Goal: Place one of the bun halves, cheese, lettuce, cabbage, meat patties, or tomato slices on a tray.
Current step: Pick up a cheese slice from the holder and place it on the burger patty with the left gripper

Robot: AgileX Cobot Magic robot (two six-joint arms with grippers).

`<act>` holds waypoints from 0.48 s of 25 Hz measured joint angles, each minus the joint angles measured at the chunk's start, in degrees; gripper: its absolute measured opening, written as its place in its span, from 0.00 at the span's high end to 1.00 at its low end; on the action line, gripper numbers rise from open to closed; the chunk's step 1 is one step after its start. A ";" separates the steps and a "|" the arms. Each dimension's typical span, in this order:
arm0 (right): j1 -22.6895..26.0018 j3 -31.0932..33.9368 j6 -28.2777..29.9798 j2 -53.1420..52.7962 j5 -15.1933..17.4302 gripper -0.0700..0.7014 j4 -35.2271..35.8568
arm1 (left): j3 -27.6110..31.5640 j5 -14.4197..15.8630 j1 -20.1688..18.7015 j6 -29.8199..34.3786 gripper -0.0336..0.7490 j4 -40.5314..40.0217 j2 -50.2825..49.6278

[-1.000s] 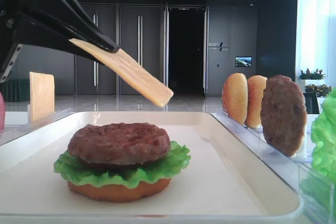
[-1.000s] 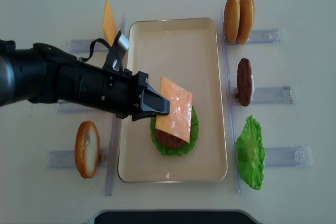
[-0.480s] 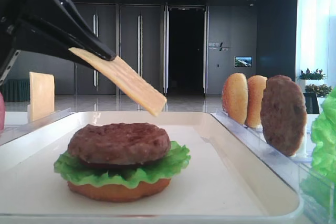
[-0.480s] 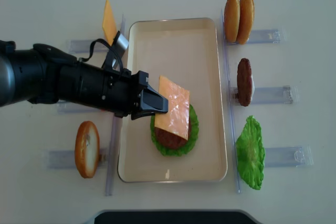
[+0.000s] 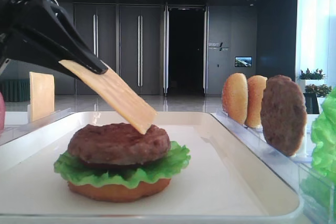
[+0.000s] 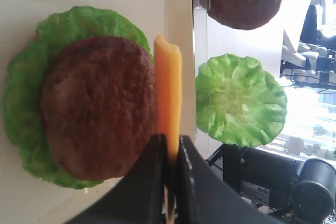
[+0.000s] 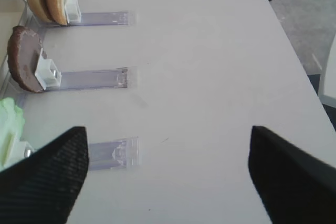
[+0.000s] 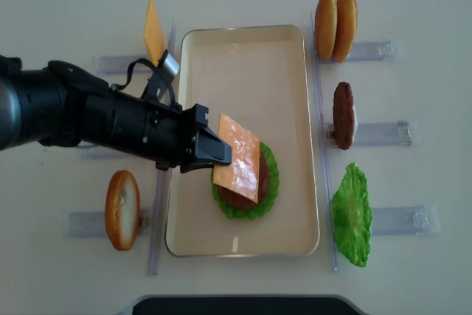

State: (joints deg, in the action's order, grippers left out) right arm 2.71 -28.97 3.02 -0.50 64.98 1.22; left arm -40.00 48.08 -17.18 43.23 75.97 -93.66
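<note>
A thin yellow-orange cheese slice hangs tilted from my left gripper, which is shut on its upper edge. In the low side view the cheese slopes down to the right and its lowest corner meets the top of the meat patty. That patty lies on ruffled lettuce over a bun half on the cream tray. The left wrist view shows the cheese edge-on between the shut fingers, beside the patty. My right gripper stands open above bare table.
Two bun halves, a spare patty and a lettuce leaf stand in clear holders right of the tray. Another cheese slice and a bun half stand on its left. The tray's raised rim borders the stack.
My left gripper has come down and drawn back a little with the cheese. The slice's free corner dropped from well above the patty to touching it.
</note>
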 joint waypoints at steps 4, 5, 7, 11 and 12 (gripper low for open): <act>0.00 0.00 0.00 0.00 0.00 0.15 0.00 | 0.00 -1.64 0.00 0.00 0.93 0.00 0.00; 0.00 0.00 0.00 0.00 0.00 0.15 0.00 | 0.00 -1.76 0.00 0.26 0.93 0.30 0.00; 0.00 0.00 0.00 0.00 0.00 0.15 0.00 | 0.00 -1.83 0.00 1.13 0.93 1.64 0.00; 0.00 0.00 0.00 0.00 0.00 0.15 0.00 | 0.00 -1.58 0.00 3.02 0.93 3.91 0.00; 0.00 0.00 0.00 0.00 0.00 0.15 0.00 | 0.00 -1.51 0.00 3.16 0.93 3.98 0.00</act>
State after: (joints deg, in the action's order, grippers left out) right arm 2.71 -28.97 3.02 -0.50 64.98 1.22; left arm -40.00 46.57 -17.18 46.39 79.94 -93.66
